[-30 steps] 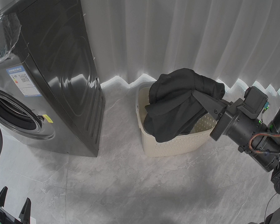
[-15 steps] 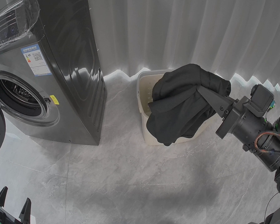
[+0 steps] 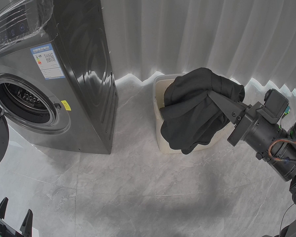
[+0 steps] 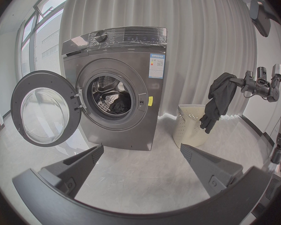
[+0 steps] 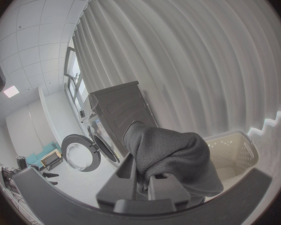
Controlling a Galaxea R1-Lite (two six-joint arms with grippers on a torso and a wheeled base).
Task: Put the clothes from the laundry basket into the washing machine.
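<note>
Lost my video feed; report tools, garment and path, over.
Right tool shut on black garment, hanging by laundry basket. Left tool open, low. Washing machine door open, nothing seen blocking.

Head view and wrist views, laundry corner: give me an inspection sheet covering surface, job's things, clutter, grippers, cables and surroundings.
Surface: grey marbled floor.
Job's things: washing machine with its door swung open and a dark garment in the drum; cream laundry basket by the curtain; black garment held up over the basket.
Clutter: nothing seen.
Grippers: right gripper, jaws shut on the black garment; left gripper low, jaws open, holding nothing.
Cables: orange cable looped at the right arm's wrist.
Surroundings: white curtain behind; windows beside the machine.
</note>
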